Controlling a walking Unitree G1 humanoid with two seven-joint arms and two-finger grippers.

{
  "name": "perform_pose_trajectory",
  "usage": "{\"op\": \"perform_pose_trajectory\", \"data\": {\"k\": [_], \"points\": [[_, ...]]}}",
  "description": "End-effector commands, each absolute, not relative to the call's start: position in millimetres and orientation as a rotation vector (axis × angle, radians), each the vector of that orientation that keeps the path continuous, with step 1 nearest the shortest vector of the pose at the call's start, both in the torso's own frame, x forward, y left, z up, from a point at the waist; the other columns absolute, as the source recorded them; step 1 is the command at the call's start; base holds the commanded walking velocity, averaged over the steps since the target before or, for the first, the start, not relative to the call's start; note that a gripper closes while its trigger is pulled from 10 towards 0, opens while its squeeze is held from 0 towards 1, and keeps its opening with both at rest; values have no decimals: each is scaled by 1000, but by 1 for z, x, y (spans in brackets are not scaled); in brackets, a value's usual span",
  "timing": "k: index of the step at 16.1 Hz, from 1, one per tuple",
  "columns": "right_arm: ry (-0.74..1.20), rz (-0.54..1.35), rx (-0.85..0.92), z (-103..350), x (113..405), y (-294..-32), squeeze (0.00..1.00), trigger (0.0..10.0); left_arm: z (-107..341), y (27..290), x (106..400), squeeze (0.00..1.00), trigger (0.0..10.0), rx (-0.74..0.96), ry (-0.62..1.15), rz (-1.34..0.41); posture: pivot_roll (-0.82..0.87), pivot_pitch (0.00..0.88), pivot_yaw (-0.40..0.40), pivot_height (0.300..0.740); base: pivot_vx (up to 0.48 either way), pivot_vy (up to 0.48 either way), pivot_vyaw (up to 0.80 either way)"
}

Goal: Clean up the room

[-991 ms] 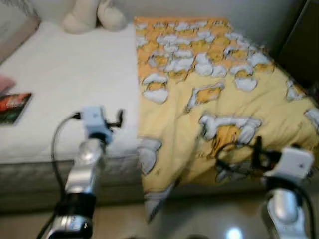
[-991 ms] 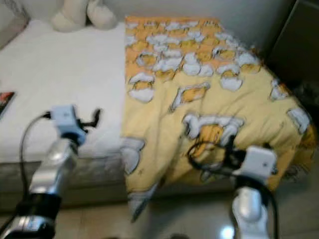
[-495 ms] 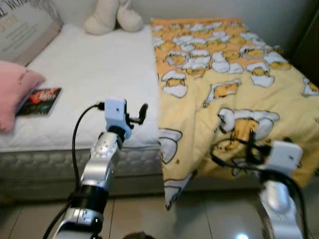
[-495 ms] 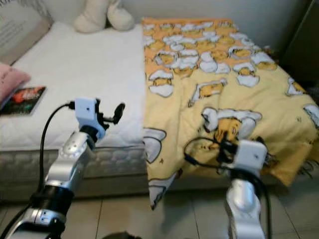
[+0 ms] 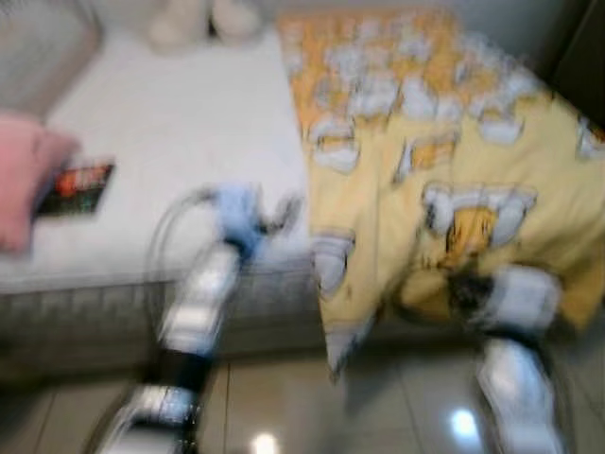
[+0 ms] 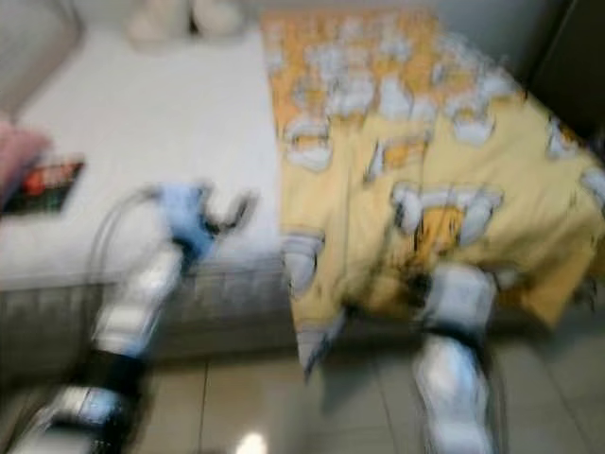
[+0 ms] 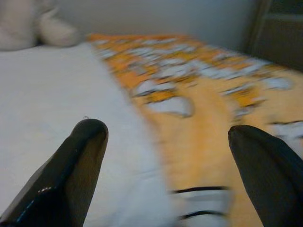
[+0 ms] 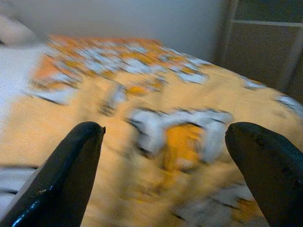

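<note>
The view has blurred and both arms have shifted slightly. The left hand (image 7: 165, 156) and right hand (image 8: 165, 156), both spread wide and empty, reach toward the bed (image 5: 170, 142), where the yellow blanket (image 5: 444, 142) lies.

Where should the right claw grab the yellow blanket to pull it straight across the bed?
Probably the hanging corner of the blanket, where it droops over the mattress edge toward the floor. That loose flap hangs free, so open fingers could close on it from the front, coming in low. The right claw is open and faces the blanket's flat top, which offers no edge to pinch. The views are blurred, so folds are uncertain.
</note>
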State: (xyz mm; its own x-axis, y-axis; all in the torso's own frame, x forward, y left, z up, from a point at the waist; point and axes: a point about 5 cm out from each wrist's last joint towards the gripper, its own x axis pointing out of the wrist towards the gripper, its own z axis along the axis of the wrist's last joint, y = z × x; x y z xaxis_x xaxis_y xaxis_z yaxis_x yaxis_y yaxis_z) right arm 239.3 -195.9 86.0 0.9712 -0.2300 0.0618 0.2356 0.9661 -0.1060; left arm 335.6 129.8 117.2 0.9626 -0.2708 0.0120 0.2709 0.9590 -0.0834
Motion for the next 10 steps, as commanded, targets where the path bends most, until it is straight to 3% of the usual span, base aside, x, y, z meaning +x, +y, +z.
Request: {"op": "perform_pose_trajectory", "data": {"k": [1, 5, 9, 10], "points": [[-19, -266, -140, 81, 234, -208, 0, 10000, 123, 117, 339, 0, 10000, -92, -10, -307, -52, 34, 55, 739, 326, 349, 0], [-13, -224, -122, 79, 230, -202, 0, 10000, 119, 112, 338, 0, 10000, -123, 13, -316, -57, 32, 53, 739, 327, 351, 0], [-17, -225, -122, 80, 232, -202, 0, 10000, 120, 100, 337, 0, 10000, -112, 8, -392, -60, 26, 55, 739, 457, 0, 0], [-8, -213, -114, 80, 233, -201, 0, 10000, 114, 103, 337, 0, 10000, -151, 42, -368, -62, 15, 54, 739, 0, 0, 0]]}}
